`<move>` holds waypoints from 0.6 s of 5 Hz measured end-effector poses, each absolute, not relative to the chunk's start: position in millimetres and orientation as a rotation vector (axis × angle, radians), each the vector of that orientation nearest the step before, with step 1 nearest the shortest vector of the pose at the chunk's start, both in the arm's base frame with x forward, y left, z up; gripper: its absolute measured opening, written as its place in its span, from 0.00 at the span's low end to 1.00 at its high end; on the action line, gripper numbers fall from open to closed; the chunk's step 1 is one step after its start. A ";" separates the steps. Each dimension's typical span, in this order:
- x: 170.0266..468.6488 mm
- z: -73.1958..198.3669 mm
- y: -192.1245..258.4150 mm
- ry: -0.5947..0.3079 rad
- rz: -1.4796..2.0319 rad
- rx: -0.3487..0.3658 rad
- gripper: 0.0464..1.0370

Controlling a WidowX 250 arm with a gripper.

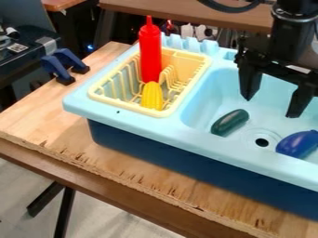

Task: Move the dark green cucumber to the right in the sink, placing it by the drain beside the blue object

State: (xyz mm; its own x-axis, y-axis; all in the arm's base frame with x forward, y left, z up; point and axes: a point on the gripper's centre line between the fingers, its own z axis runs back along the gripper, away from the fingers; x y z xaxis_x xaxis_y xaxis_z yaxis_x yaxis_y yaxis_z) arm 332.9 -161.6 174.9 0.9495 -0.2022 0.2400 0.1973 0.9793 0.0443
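In the camera view, the gripper [271, 107] is wide apart, holding nothing, above the plastic sink [214, 145]. Below it lie the oblong green vegetable [229, 122] (smooth, I find) and the glossy, rounded purple one [298, 143].

Robotics lab, by looks. Black robot arm [290, 35] above toy sink [118, 115] on rough-edged plywood worktop [46, 122]; blue clamps [55, 68] nearby; dark equipment [26, 56] at left, small blue light [90, 48]; wooden table [192, 13] behind; pale floor [121, 221] below.
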 end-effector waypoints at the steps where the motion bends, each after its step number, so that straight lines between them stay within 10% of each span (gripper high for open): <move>1: 331.7 160.5 -160.5 -0.206 -0.207 0.036 0.96; 3: 340.6 160.2 -140.7 -0.183 -0.351 0.055 0.96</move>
